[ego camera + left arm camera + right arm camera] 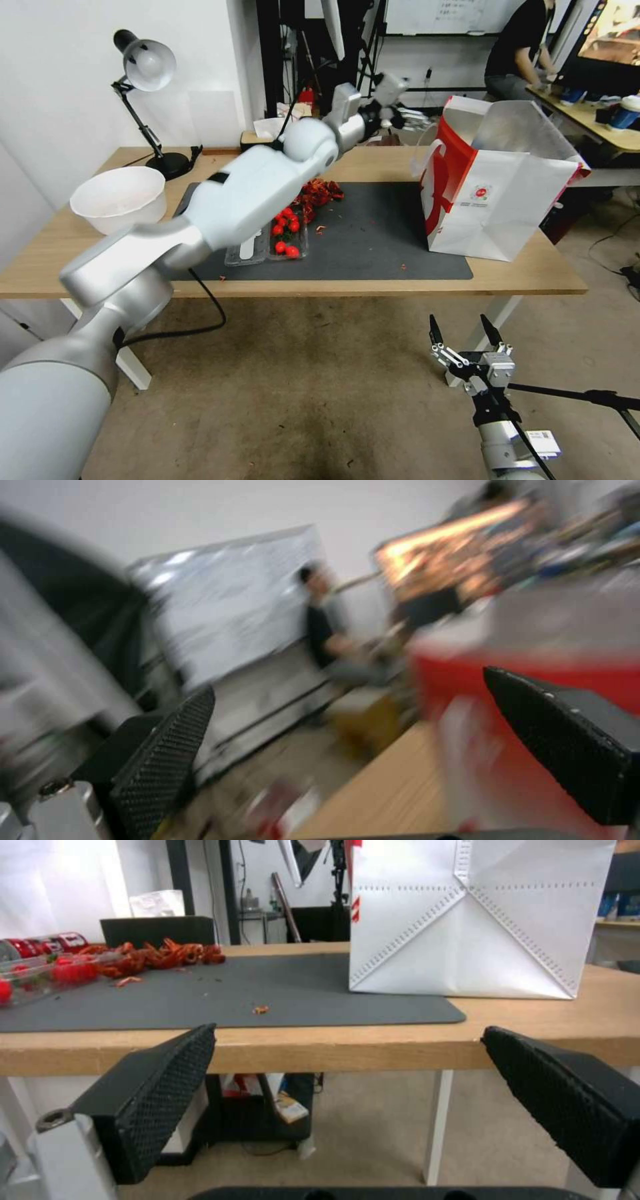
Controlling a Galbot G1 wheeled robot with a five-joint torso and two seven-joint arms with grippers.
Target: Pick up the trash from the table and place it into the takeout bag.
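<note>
I can't read any wording from here. The takeout bag (493,200) carries a small round red logo (481,193) on its white face, well ahead of my right arm's spread jaws, but its characters are too small to make out. A white tag (543,440) sits on my right wrist, just behind those jaws; its print is illegible too. The whiteboard behind the desk shows only faint marks.

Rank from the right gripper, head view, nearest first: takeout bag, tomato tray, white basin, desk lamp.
From the right gripper, open below the table's front edge:
1. takeout bag, right end of the table
2. tomato tray, on the mat's left part
3. white basin, left end
4. desk lamp, far left corner
</note>
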